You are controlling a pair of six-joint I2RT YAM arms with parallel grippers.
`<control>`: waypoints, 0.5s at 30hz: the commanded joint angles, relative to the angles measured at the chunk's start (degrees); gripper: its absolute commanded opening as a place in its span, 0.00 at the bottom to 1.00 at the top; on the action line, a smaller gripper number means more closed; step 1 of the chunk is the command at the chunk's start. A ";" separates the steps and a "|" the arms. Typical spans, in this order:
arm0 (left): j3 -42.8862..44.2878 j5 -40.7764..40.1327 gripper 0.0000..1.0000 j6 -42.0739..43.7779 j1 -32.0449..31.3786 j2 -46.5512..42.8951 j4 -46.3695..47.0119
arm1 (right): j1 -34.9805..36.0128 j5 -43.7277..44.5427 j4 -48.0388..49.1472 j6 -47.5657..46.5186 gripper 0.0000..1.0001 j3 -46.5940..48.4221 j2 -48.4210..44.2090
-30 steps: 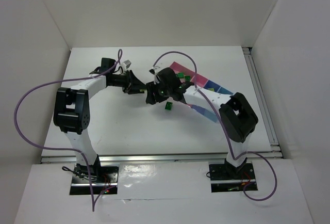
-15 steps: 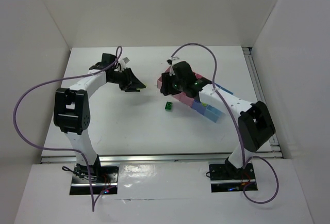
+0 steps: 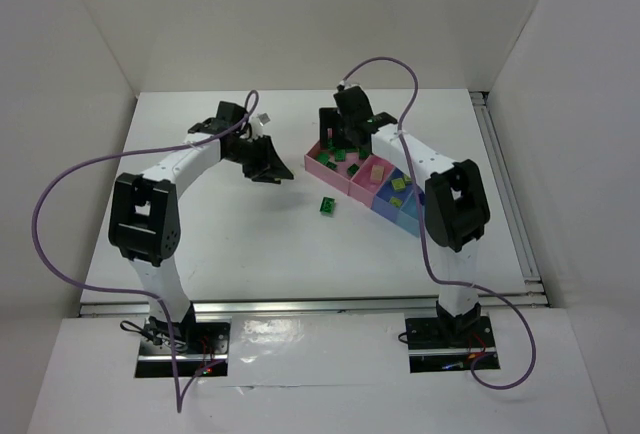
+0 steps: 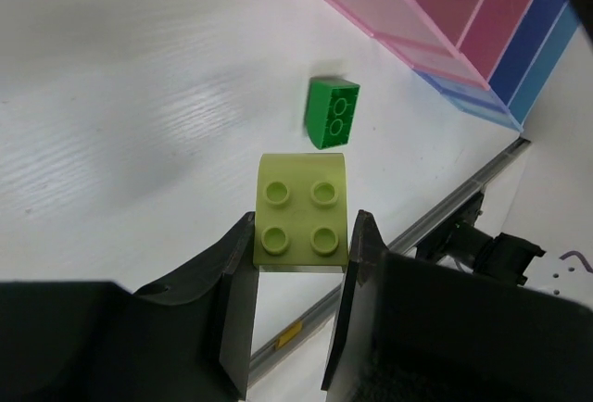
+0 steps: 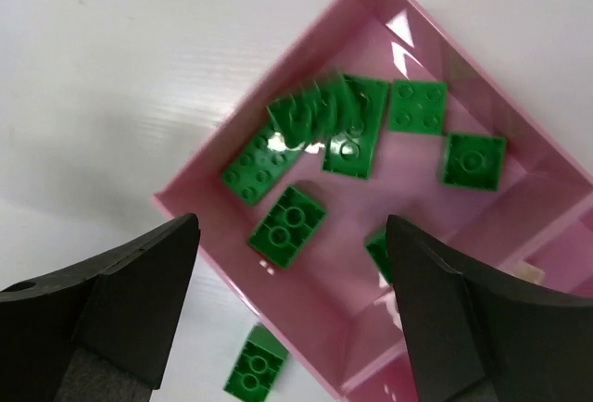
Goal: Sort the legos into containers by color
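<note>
Left fingers [image 4: 232, 309] clamp a yellow-green brick [image 4: 301, 216]; my right fingers [image 5: 120, 300], spread wide, have moved farther back above the pink box [image 5: 408, 189]; one green brick [image 4: 332, 113] stays on the counter [image 4: 139, 96]

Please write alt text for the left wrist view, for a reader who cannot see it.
The left tool grips a pale yellow-green brick with four studs above a white table. A dark green brick lies on the table just beyond, and pink and blue boxes fill the upper right corner.
</note>
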 commanded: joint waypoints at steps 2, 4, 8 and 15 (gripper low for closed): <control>5.30 0.01 0.00 2.12 -3.41 -1.04 -1.37 | -1.29 3.72 -2.06 0.99 0.90 -3.21 -7.44; 7.16 1.76 0.00 2.74 -4.99 0.28 -0.67 | -3.22 5.82 0.93 2.65 0.90 -9.89 -11.95; 14.09 4.05 0.00 1.95 -11.21 5.02 0.74 | -6.47 11.88 -0.55 4.85 0.91 -17.63 -21.53; 37.11 11.61 0.00 -1.31 -20.46 20.31 2.85 | -11.92 21.73 -4.32 11.61 0.92 -27.75 -38.07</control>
